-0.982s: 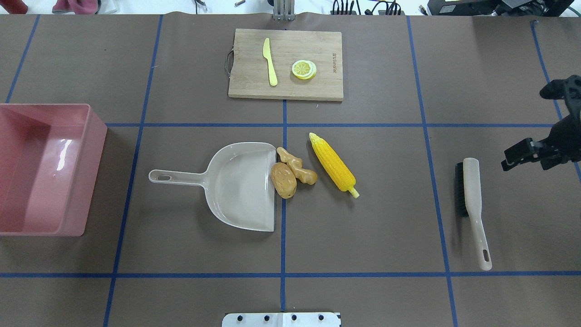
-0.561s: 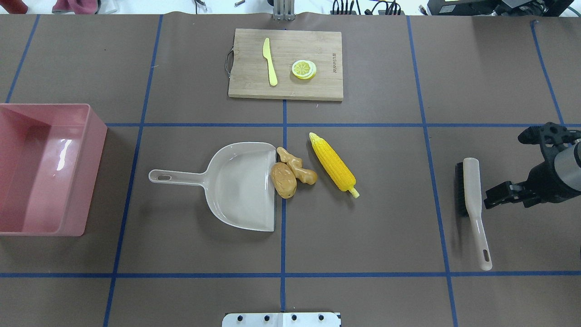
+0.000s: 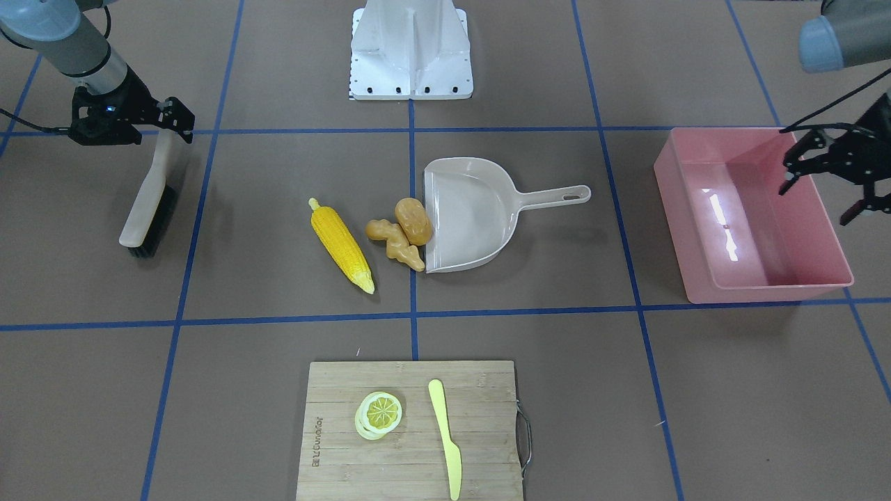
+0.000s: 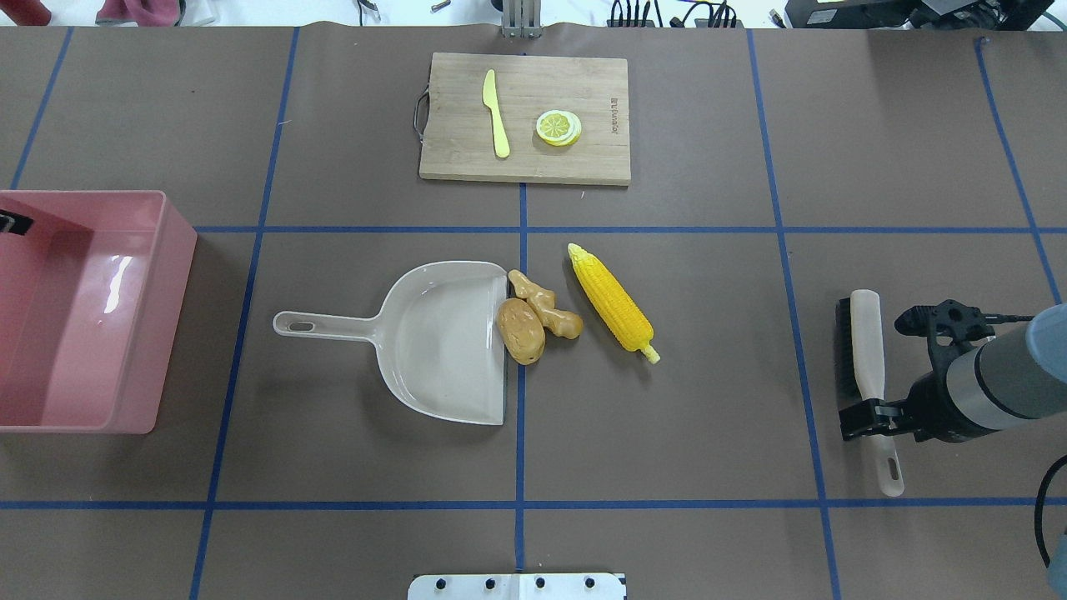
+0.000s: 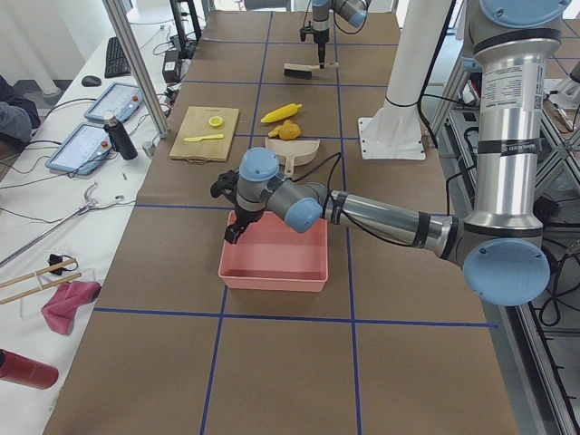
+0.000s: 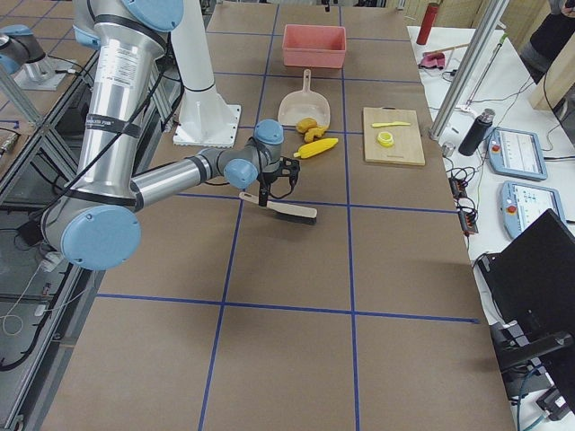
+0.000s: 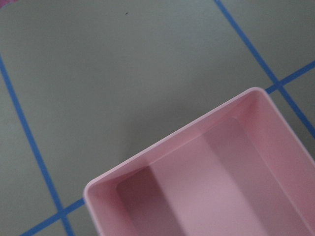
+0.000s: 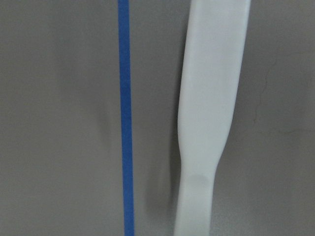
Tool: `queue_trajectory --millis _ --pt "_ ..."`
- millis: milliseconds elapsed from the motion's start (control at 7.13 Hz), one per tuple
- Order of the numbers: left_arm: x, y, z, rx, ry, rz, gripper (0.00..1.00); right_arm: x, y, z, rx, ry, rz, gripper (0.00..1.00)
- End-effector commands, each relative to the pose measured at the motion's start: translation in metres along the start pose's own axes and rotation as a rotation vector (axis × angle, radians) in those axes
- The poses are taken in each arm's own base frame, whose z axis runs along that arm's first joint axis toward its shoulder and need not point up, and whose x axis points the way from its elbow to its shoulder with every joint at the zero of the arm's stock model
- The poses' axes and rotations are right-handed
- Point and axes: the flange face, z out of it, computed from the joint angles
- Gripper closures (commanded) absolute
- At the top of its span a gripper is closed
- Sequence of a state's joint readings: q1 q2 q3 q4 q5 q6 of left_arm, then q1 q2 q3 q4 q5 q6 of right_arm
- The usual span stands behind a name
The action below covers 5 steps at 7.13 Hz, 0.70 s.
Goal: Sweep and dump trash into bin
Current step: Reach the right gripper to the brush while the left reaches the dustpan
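The bin [image 4: 175, 317] looks glossy plastic, the table cover [image 4: 708, 375] perhaps matt paper.

Right gripper [image 4: 871, 417] is down from the 2 o'clock edge of the overhead view to about 4 o'clock. It now sits over the brush [image 4: 864, 342] handle's lower half, jaws apart. More of the right arm is in view. Left gripper [image 4: 12, 223] tip now pokes in at the 9 o'clock edge, over the bin [image 4: 177, 250].
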<state>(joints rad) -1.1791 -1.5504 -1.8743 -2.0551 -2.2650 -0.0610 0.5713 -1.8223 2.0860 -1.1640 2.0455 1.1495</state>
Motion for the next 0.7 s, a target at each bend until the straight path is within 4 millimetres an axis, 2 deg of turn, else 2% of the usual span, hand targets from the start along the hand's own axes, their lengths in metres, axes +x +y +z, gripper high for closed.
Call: queue_trajectory --millis 0,140,280,421,561 --pt "0.095 -0.023 0.034 0.075 0.143 0.230 0.01 0.014 0.009 0.018 -0.004 0.023 -0.012 0.01" --pt "0.140 -0.029 0.058 0.062 0.189 0.300 0.01 0.017 0.010 0.019 -0.009 0.026 -0.007 0.19" --pt "0.175 -0.037 0.072 0.070 0.204 0.356 0.01 0.016 0.009 0.017 -0.006 0.021 -0.001 0.34" --pt "0.199 -0.038 0.076 0.125 0.250 0.517 0.01 0.012 0.009 0.014 -0.002 0.007 0.003 0.34" --pt "0.213 -0.033 0.099 0.082 0.281 0.568 0.01 0.008 0.009 0.014 -0.003 -0.004 0.000 0.54"
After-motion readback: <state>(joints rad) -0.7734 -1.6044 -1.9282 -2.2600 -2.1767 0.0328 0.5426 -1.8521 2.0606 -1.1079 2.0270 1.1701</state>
